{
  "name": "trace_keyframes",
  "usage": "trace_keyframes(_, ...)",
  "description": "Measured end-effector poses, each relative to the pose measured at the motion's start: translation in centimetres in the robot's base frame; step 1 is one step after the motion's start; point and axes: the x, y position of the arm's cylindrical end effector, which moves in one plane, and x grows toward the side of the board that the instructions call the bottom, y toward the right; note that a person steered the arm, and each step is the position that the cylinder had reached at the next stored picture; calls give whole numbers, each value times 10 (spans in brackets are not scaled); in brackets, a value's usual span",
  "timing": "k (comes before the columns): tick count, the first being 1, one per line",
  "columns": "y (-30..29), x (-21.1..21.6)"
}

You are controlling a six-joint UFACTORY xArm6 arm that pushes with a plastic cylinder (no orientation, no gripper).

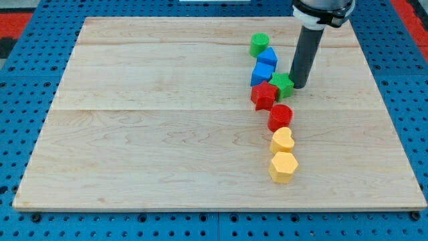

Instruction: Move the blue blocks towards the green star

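The green star (pixel 283 84) lies right of the board's middle, near the view's top. Two blue blocks touch it on its upper left: a blue cube (pixel 262 73) beside the star and a second blue block (pixel 268 57) just above the cube. My tip (pixel 299 86) rests on the board right against the star's right side, opposite the blue blocks. The dark rod rises from it toward the view's top.
A green cylinder (pixel 259 44) sits above the blue blocks. A red star (pixel 264 96) touches the green star's lower left. Below run a red cylinder (pixel 280 117), a yellow heart (pixel 282 140) and a yellow hexagon (pixel 282 167). The wooden board (pixel 134 134) lies on blue pegboard.
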Motion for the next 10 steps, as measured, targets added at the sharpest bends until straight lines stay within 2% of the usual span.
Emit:
trace_keyframes(2, -49, 0)
trace_keyframes(3, -20, -2)
trace_keyframes(4, 25, -26)
trace_keyframes(5, -3, -39)
trace_keyframes(6, -75, -30)
trace_keyframes(7, -113, -39)
trace_keyframes(8, -146, -65)
trace_keyframes(9, -184, -38)
trace_keyframes(10, -176, -35)
